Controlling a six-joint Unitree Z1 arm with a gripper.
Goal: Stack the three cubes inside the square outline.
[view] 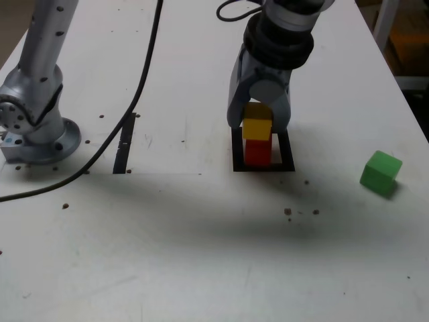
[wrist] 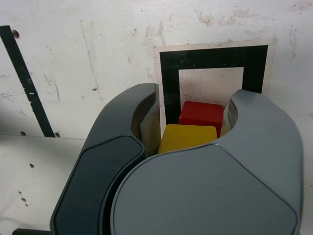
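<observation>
The red cube (view: 257, 152) stands inside the square outline (view: 263, 167) near the table's middle. The yellow cube (view: 257, 127) sits directly on top of it, and my gripper (view: 258, 122) comes down from above, shut on the yellow cube with a finger on either side. In the wrist view the yellow cube (wrist: 187, 138) lies between the grey jaws of the gripper (wrist: 193, 111), with the red cube (wrist: 201, 117) just beyond it inside the square outline (wrist: 167, 88). The green cube (view: 381, 173) lies alone, tilted, toward the exterior view's right, well apart from the outline.
The arm's grey base (view: 33, 127) stands at the exterior view's left. A black cable (view: 142, 84) runs across the table beside it. A straight black tape strip (view: 124, 147) (wrist: 24, 83) lies between base and outline. The table's right edge is close behind the green cube.
</observation>
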